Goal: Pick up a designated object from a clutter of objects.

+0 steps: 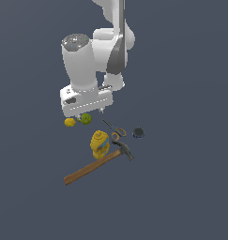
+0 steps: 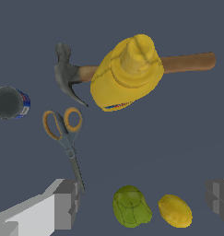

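Note:
The designated object, an olive-green lumpy ball [image 1: 86,119] [image 2: 131,207], lies on the dark floor next to a smaller yellow lump [image 1: 70,122] [image 2: 174,210]. My gripper [image 1: 89,114] [image 2: 142,201] hangs open directly over them. In the wrist view both the ball and the lump sit in the wide gap between the grey fingers [image 2: 65,203], touching neither. The ball lies nearer the middle of that gap. The rest of the clutter of objects lies just beyond the ball.
A yellow container [image 1: 99,143] [image 2: 127,78] stands beside a wooden-handled hammer [image 1: 94,165] [image 2: 187,63]. Orange-handled scissors [image 1: 114,130] [image 2: 65,131] lie with their blades pointing toward one finger. A small dark can [image 1: 138,133] [image 2: 9,103] sits at the exterior view's right of the scissors.

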Robot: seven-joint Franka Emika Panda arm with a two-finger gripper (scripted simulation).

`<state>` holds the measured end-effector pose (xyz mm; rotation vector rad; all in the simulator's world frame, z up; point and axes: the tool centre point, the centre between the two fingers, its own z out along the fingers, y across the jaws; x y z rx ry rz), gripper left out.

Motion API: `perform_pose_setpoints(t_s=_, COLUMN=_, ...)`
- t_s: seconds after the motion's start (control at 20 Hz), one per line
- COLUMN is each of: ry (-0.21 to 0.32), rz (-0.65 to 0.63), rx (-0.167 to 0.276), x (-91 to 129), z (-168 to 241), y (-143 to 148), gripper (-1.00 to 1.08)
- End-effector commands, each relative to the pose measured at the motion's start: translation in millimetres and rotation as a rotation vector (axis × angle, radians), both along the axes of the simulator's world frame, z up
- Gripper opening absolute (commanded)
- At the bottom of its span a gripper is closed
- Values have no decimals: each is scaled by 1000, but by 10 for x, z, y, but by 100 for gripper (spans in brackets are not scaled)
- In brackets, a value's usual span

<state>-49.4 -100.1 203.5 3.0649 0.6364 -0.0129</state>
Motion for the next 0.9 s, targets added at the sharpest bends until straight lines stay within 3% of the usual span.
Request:
perform_pose_setpoints(t_s=0.0, ry=0, rz=43, rx=1, x=-86, z=-120, y=-98, gripper=100)
perform_pose_setpoints(t_s=0.85, ry=-1, rz=323, rx=10, x=-798, z=-837, y=-620, gripper=100)
